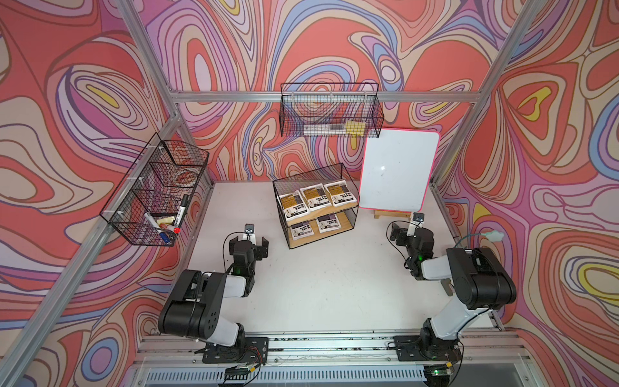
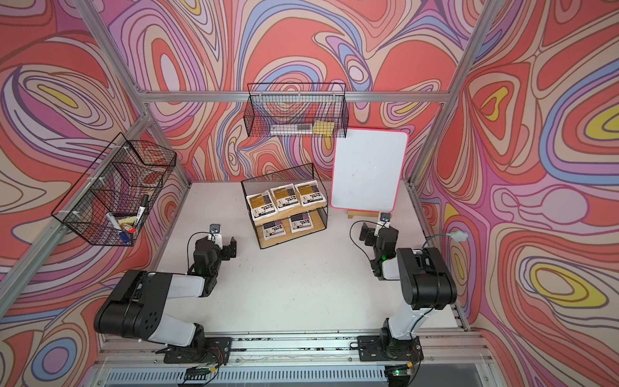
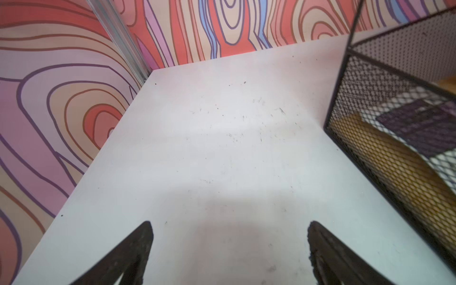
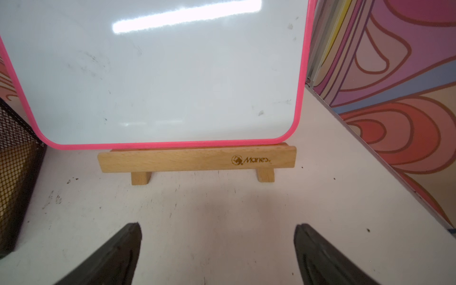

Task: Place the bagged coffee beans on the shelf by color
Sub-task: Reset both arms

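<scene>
Basically, no pouch is out on the table (image 1: 318, 295). All five bagged coffee beans are on the shelf (image 1: 347, 226), which stands mid-table near the back edge.
- **Split:** three yellow pouches (image 1: 315, 197) side by side on the top board, two purple pouches (image 1: 328, 222) on the lower one. Labels face up and long axes run front-to-back along the boards.
- **Fingers:** the left gripper (image 1: 250, 240) hovers just beside the shelf's front left corner, spread with nothing between. The right gripper (image 1: 407, 233) is farther off toward the right edge, also spread and empty. It is aimed at the whiteboard (image 4: 160, 74) on its wooden stand (image 4: 197, 160).
- **Geometry:** the shelf lies ahead-right of the left fingers and ahead-left of the right ones. The left arm is nearer if a pouch needs a nudge.
- **My read:** the sort looks done.
- **Views:** both top views give the full count and colour split. The left wrist view catches only one purple pouch (image 3: 419, 123) through the mesh side. The right wrist view shows a sliver of mesh and no pouches.
</scene>
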